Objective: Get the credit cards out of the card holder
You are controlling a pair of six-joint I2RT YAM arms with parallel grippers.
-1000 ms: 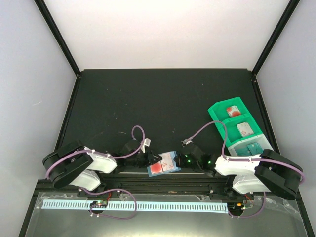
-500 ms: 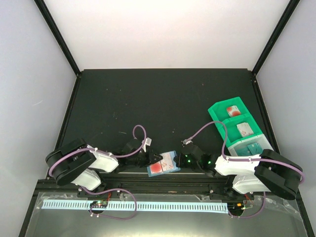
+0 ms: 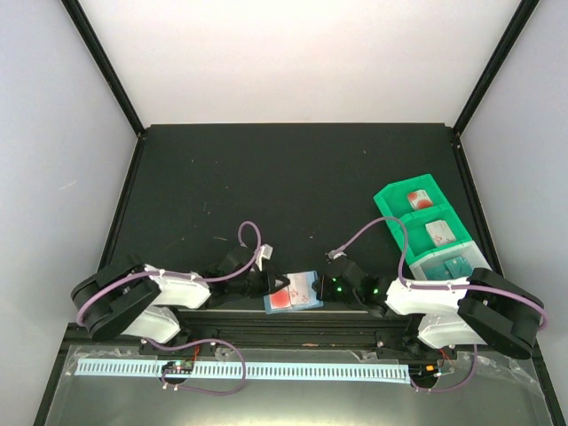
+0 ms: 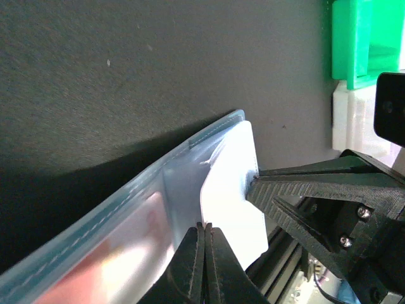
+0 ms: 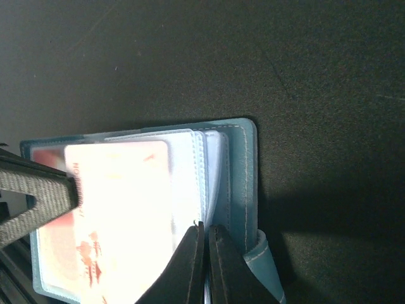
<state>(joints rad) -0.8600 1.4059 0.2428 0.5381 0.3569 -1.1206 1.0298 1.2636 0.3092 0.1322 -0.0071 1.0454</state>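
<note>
card holder [image 3: 294,291] between left gripper [image 3: 276,286] and right gripper [image 3: 322,288]; green tray [image 3: 390,211] rightward

Black table [image 3: 266,177], green tray [image 3: 383,200] at right side

Top view evenly bright and sharp; wrist views dim, close parts blurred, white card [image 5: 120,215] overexposed.

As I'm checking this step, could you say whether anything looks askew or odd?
Nothing spilled or damaged. The card holder sits at a slant, clamped by the right gripper, while the left gripper pinches a white card lying over its sleeves.
</note>
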